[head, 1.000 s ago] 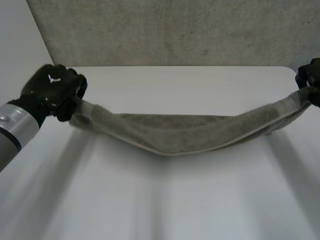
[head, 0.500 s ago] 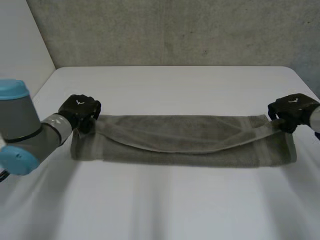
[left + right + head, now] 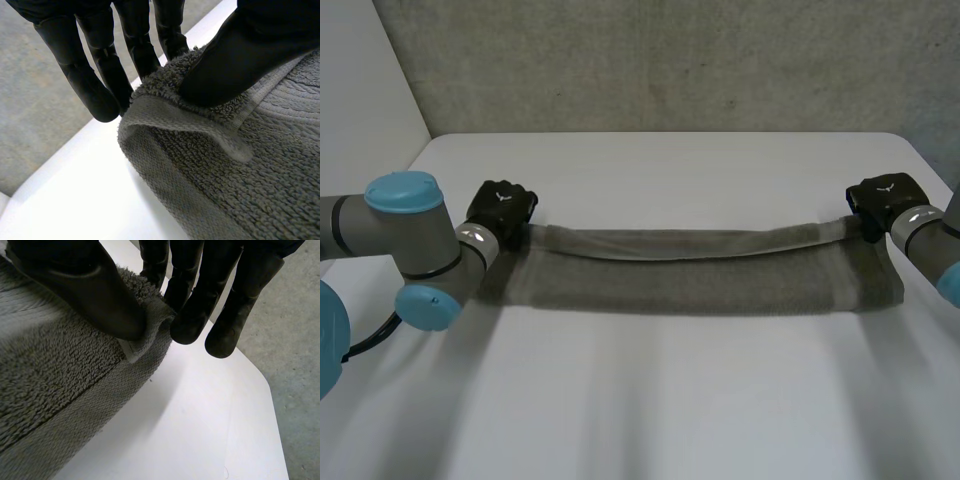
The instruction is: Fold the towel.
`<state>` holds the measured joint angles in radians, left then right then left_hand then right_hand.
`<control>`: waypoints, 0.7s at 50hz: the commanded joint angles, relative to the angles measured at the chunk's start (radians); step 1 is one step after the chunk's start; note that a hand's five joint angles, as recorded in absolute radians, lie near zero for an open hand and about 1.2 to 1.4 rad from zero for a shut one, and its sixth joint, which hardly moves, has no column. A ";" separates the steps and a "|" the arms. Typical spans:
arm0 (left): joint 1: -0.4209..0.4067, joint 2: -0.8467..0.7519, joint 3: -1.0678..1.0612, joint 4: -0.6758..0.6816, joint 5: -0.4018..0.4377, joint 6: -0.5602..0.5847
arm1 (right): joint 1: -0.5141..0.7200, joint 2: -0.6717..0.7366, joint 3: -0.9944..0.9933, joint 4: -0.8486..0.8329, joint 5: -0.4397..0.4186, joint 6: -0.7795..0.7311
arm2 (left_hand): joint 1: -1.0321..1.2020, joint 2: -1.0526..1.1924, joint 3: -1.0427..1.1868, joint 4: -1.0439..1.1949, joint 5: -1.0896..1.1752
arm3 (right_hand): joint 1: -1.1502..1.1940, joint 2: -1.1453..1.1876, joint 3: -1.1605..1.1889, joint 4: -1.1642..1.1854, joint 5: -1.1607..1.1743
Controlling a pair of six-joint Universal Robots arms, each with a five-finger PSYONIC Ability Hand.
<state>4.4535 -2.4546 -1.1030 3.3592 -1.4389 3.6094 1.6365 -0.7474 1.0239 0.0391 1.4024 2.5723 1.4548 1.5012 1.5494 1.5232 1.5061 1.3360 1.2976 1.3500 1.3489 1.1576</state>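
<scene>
I am working the first lengthwise fold: the grey towel (image 3: 690, 280) is lying doubled across the white table (image 3: 670, 410), a long strip between my two arms. My left hand (image 3: 503, 208) is pinching the upper layer's corner at its end, thumb (image 3: 250, 55) pressing the hem against the fingers (image 3: 145, 45). My right hand (image 3: 883, 198) is pinching the matching corner at the other end the same way. The held edge is sagging slightly between them. Next, I judge, both corners are needing an even lowering onto the far edge, then a release together
</scene>
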 commanded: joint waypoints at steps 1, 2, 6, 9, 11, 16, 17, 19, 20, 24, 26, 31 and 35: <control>-0.007 -0.027 0.029 0.011 -0.026 0.005 | 0.014 0.039 -0.030 0.002 0.024 -0.014 | -0.059 -0.105 -0.153 -0.127 -0.284 | 0.060 0.099 0.046 0.047 0.064; -0.007 -0.027 0.029 0.011 -0.026 0.005 | 0.020 0.046 -0.038 0.010 0.026 -0.021 | -0.059 -0.105 -0.153 -0.127 -0.284 | -0.084 -0.046 -0.098 -0.097 -0.080; -0.029 -0.018 0.012 0.012 -0.029 0.008 | 0.032 0.042 -0.030 0.021 0.030 -0.040 | -1.232 -1.278 -1.326 -1.300 -1.457 | -1.161 -1.123 -1.175 -1.174 -1.158; -0.034 0.005 0.003 0.011 -0.040 0.008 | 0.031 0.019 -0.022 0.021 0.036 -0.038 | -1.279 -1.326 -1.374 -1.348 -1.505 | -1.161 -1.123 -1.175 -1.174 -1.158; -0.034 0.032 -0.004 0.011 -0.043 0.008 | 0.037 -0.047 -0.004 0.016 0.032 -0.032 | -1.280 -1.326 -1.374 -1.348 -1.505 | -1.161 -1.123 -1.175 -1.174 -1.158; -0.020 0.131 -0.051 0.012 -0.049 -0.001 | 0.029 -0.166 0.044 0.005 0.024 -0.032 | -1.277 -1.323 -1.371 -1.345 -1.502 | -1.161 -1.123 -1.175 -1.174 -1.158; -0.014 0.169 -0.066 0.012 -0.048 -0.003 | 0.029 -0.167 0.044 0.005 0.024 -0.032 | -1.277 -1.323 -1.371 -1.345 -1.502 | -1.161 -1.123 -1.175 -1.174 -1.158; -0.013 0.207 -0.086 0.012 -0.043 -0.003 | 0.025 -0.229 0.076 -0.004 0.020 -0.032 | -1.277 -1.323 -1.371 -1.345 -1.502 | -1.161 -1.123 -1.175 -1.174 -1.158; -0.013 0.245 -0.109 0.012 -0.040 -0.003 | 0.025 -0.230 0.076 -0.004 0.020 -0.032 | -1.271 -1.317 -1.365 -1.339 -1.497 | -1.161 -1.123 -1.175 -1.174 -1.158; -0.007 0.312 -0.169 0.012 -0.032 0.000 | 0.020 -0.309 0.120 0.002 -0.016 -0.037 | -1.238 -1.285 -1.333 -1.307 -1.464 | -1.161 -1.123 -1.175 -1.174 -1.158; -0.007 0.336 -0.201 0.012 -0.021 0.000 | 0.020 -0.326 0.133 0.013 -0.035 -0.041 | -1.215 -1.261 -1.310 -1.283 -1.441 | -1.161 -1.123 -1.175 -1.174 -1.158; -0.013 0.385 -0.320 -0.017 0.099 0.005 | 0.016 -0.337 0.156 0.128 -0.085 -0.047 | -0.843 -0.890 -0.938 -0.912 -1.069 | -0.905 -0.867 -0.919 -0.918 -0.902; -0.013 0.408 -0.363 -0.072 0.156 0.009 | 0.010 -0.331 0.154 0.249 -0.115 -0.060 | -0.681 -0.728 -0.776 -0.750 -0.907 | -0.641 -0.603 -0.655 -0.654 -0.637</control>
<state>4.4441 -2.0829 -1.3751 3.3554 -1.3935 3.6123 1.6537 -1.0846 1.1726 0.1187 1.3387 2.5265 0.6679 0.6636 0.6673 0.6725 0.6591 0.4806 0.4835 0.4819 0.4842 0.3205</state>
